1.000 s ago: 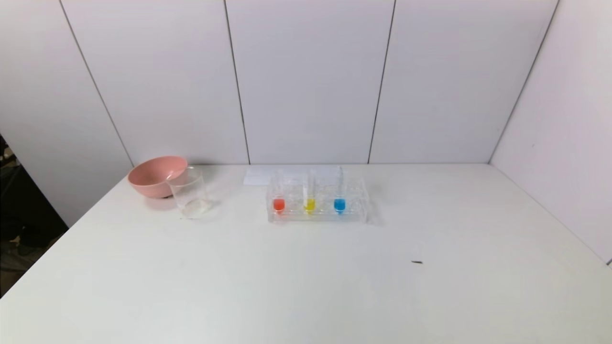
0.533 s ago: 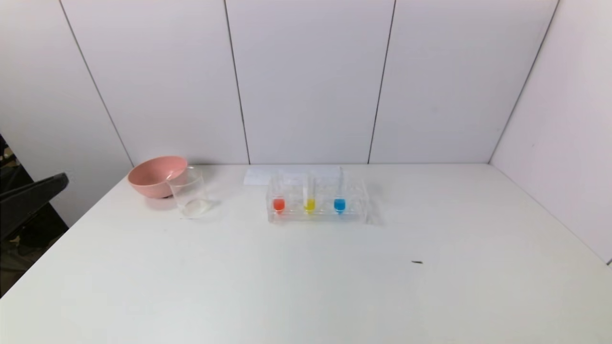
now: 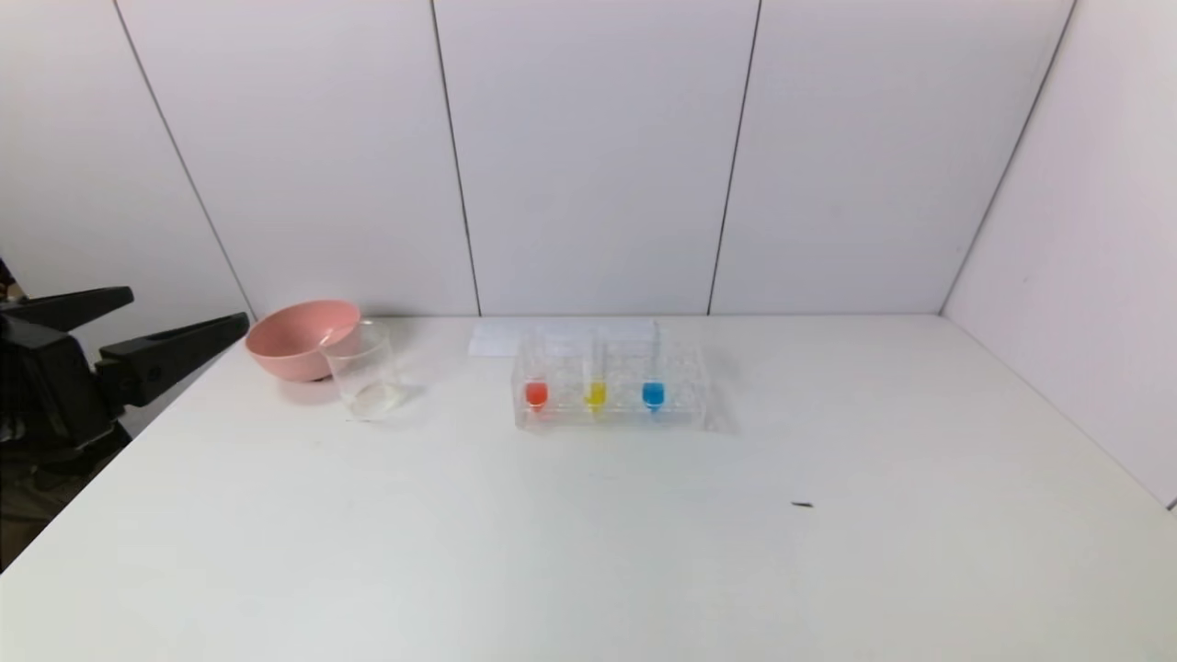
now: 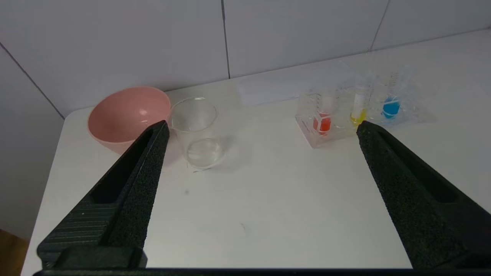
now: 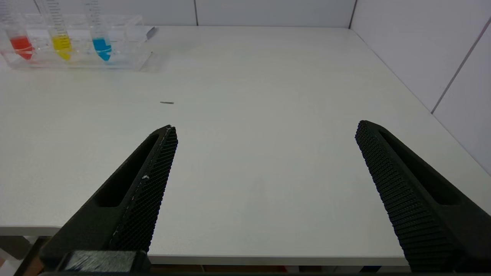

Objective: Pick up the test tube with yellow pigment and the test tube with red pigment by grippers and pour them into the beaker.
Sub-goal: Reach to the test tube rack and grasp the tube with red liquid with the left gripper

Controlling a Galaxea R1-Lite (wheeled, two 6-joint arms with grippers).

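The left tool (image 3: pixel 188 317) hangs off the left edge of the surface (image 3: pixel 588 552), its fingers spread wide and empty, pointing toward the far left corner where the beaker (image 3: pixel 365 372) stands just beside the pink bowl (image 3: pixel 299 338). The clear tube rack (image 3: pixel 611 386) sits near the middle of the far edge, well apart from that tool; in it the test tube with red pigment (image 3: pixel 536 391) and the test tube with yellow pigment (image 3: pixel 595 386) stand upright, long axes vertical, next to a blue-liquid tube (image 3: pixel 654 391). The right tool (image 5: pixel 264 130) waits over the near right edge, also wide and empty. A second ago no arm showed in the head view; the left one has since entered.
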